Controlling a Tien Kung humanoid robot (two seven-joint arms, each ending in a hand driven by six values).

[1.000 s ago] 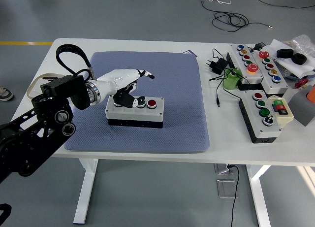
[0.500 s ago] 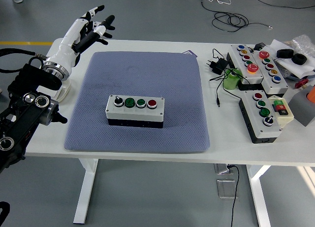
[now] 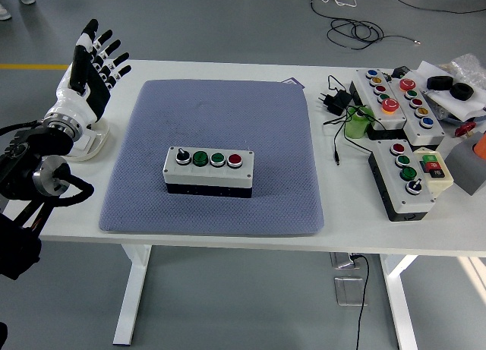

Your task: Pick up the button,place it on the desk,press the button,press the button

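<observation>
A white and black button box [image 3: 208,171] lies on the blue-grey mat [image 3: 220,111], a little left of the mat's middle. Its top carries a black knob, two green buttons and a red button [image 3: 235,161] in a row. My left hand [image 3: 93,64] is raised at the table's far left edge, well clear of the box, with its fingers spread upward and holding nothing. The right arm does not show in the head view.
At the right of the table lie four more button boxes [image 3: 410,175] [image 3: 399,98], a green cylinder [image 3: 355,124], a black plug with cable [image 3: 334,99] and black rings [image 3: 449,86]. A white object [image 3: 89,143] lies under the left wrist.
The left hand lifted off the button box, swung back to the far left of the table and now points its spread fingers upward. The box has stayed put.
</observation>
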